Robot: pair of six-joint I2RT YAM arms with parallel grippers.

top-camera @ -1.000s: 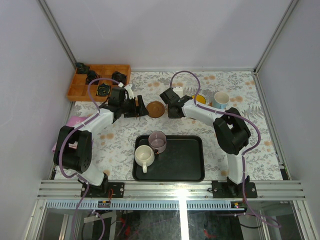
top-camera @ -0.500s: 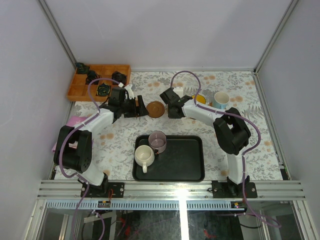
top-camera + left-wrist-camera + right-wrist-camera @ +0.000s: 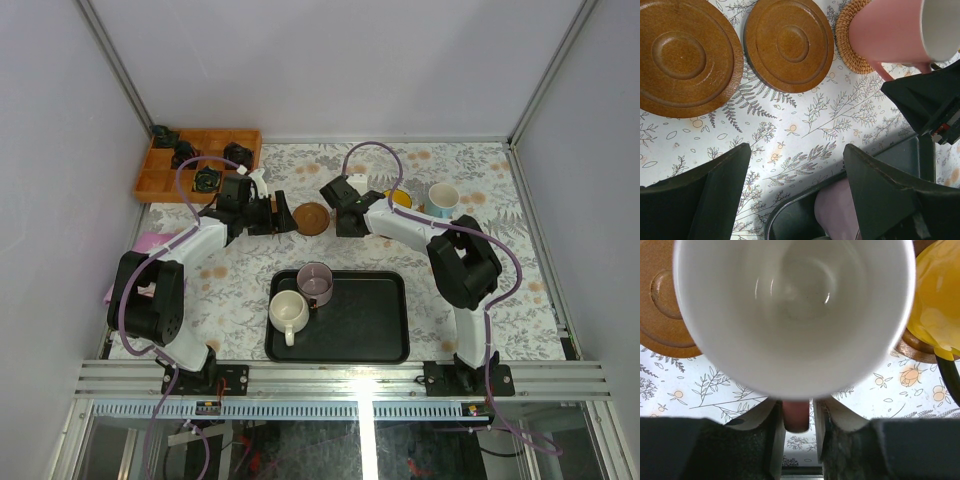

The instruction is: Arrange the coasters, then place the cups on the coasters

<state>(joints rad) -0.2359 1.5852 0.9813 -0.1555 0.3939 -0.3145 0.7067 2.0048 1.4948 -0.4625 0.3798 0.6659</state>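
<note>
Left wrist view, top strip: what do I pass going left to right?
Brown wooden coaster → second brown wooden coaster → woven coaster → pink mug, which overlaps the woven coaster's right side.

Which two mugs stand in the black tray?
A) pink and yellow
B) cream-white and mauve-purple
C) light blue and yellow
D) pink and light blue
B: the top view shows the cream-white mug and the mauve-purple mug at the left end of the black tray, and no other mug in it.
</note>
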